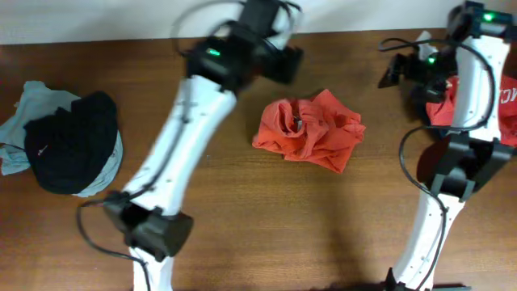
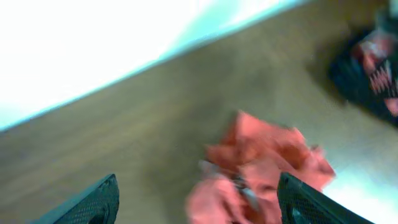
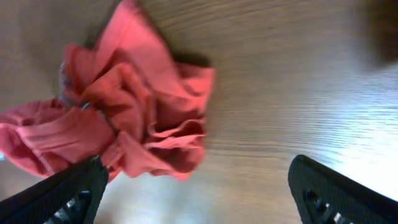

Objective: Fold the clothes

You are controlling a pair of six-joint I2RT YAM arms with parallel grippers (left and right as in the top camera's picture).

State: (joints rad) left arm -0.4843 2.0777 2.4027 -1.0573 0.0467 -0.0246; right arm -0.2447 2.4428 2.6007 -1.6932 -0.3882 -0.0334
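Observation:
The orange-red T-shirt [image 1: 311,128] lies crumpled in a heap at the middle of the wooden table. It also shows in the left wrist view [image 2: 261,162] and the right wrist view [image 3: 124,118]. My left gripper [image 1: 279,55] hovers blurred above the table's far side, up-left of the shirt; its jaws [image 2: 199,211] are open and empty. My right gripper [image 1: 396,71] is at the far right, apart from the shirt; its jaws [image 3: 199,199] are open and empty over bare wood.
A black garment [image 1: 71,144] lies on a pale grey-blue one [image 1: 24,105] at the left edge. A red garment with white lettering [image 1: 505,105] lies on dark cloth at the right edge, behind my right arm, and shows in the left wrist view [image 2: 373,68].

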